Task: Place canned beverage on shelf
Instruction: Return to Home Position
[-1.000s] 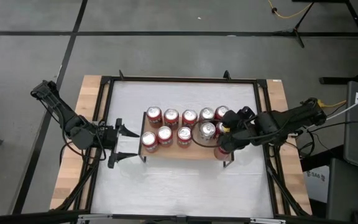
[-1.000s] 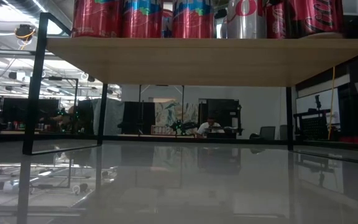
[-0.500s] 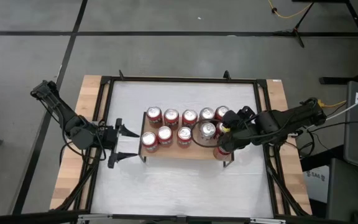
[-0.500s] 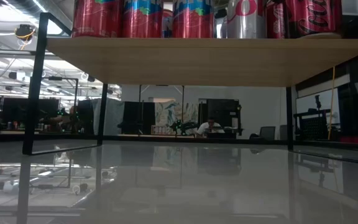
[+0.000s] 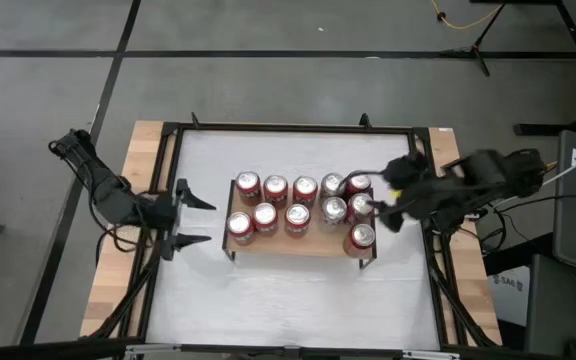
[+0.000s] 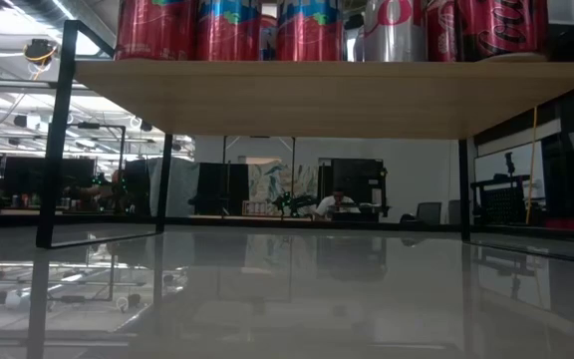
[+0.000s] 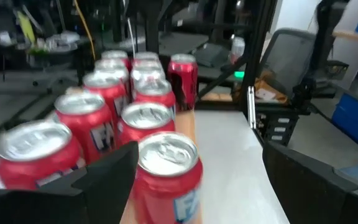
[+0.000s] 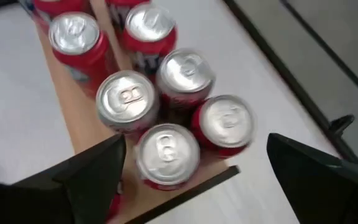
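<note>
The shelf (image 5: pixel 303 244), a low light-wood plank on thin black legs, stands mid-table; the low view shows its underside (image 6: pixel 327 98). Several red canned beverages (image 5: pixel 276 188) stand upright on it in two rows, among them one at its near right corner (image 5: pixel 361 237). My right gripper (image 5: pixel 373 195) hovers open above the shelf's right end, and its wrist view looks down on the can tops (image 8: pixel 166 149). My left gripper (image 5: pixel 210 222) stands open just off the shelf's left end, facing the nearest can (image 7: pixel 166 165), with nothing between its fingers.
A black frame (image 5: pixel 173 170) runs round the white table top, with wooden strips (image 5: pixel 138 180) outside it. White surface (image 5: pixel 288 300) lies between the shelf and the near edge. In the low view a person (image 6: pixel 339 202) sits far back in the room.
My right gripper has risen from the can at the shelf's near right corner and drawn back toward the table's right and far edges, tipping less steeply; that can stays standing. My left gripper has drawn back a little toward the left edge.
</note>
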You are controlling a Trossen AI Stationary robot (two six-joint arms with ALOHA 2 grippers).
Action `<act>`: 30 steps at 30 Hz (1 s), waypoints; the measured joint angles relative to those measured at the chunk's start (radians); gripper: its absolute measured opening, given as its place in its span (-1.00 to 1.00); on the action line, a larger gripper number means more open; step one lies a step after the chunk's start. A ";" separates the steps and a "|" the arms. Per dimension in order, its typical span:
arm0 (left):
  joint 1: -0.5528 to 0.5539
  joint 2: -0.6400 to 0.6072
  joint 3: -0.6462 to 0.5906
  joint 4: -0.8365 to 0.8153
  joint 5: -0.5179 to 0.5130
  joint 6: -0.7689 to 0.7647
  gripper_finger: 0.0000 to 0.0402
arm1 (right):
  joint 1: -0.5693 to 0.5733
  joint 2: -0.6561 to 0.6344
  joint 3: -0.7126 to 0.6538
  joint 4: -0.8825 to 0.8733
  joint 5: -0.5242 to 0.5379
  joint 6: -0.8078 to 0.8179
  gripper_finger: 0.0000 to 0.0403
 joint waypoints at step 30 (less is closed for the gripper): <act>0.349 -0.610 -0.389 0.133 0.257 0.274 0.67 | -0.001 -1.251 -1.179 0.933 -0.245 -0.417 0.90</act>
